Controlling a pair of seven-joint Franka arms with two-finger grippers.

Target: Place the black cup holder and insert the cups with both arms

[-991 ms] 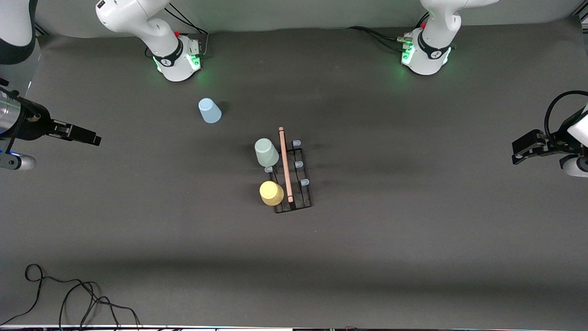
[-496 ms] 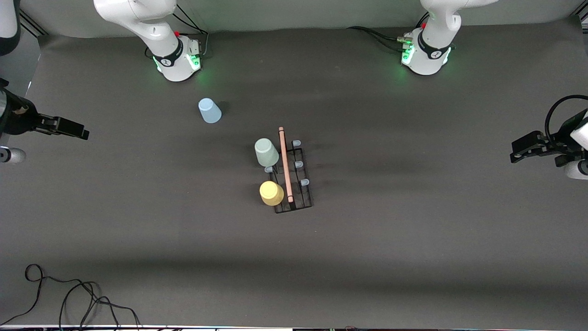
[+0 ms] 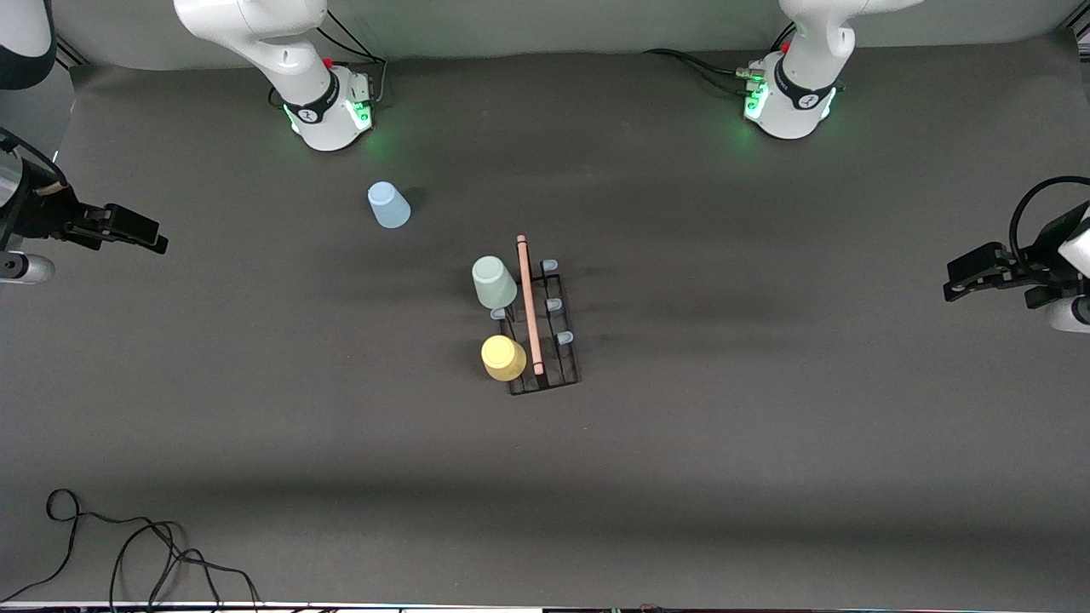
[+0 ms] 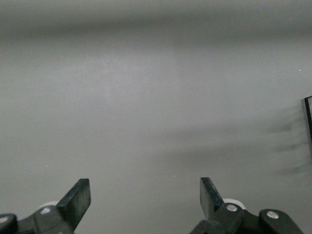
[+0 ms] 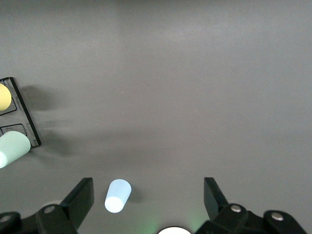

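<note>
Slightly shifted since a moment ago, the open-fingered right gripper (image 3: 149,238) is being held well apart from the upside-down light blue plastic cup (image 3: 388,205), still unracked, while the open left gripper (image 3: 960,285) is being kept waiting.

A robotics lab with a two-arm test bench.

Two white robot arms stand bolted at the bench's (image 3: 766,477) upper edge, the right arm's base (image 3: 328,115) and the left arm's base (image 3: 788,106) both glowing with green status lights. A plain dark grey mat covers the bench, black cables (image 3: 707,68) run to the bases, and a loose cable (image 3: 128,549) lies coiled at the bench's near corner.
</note>
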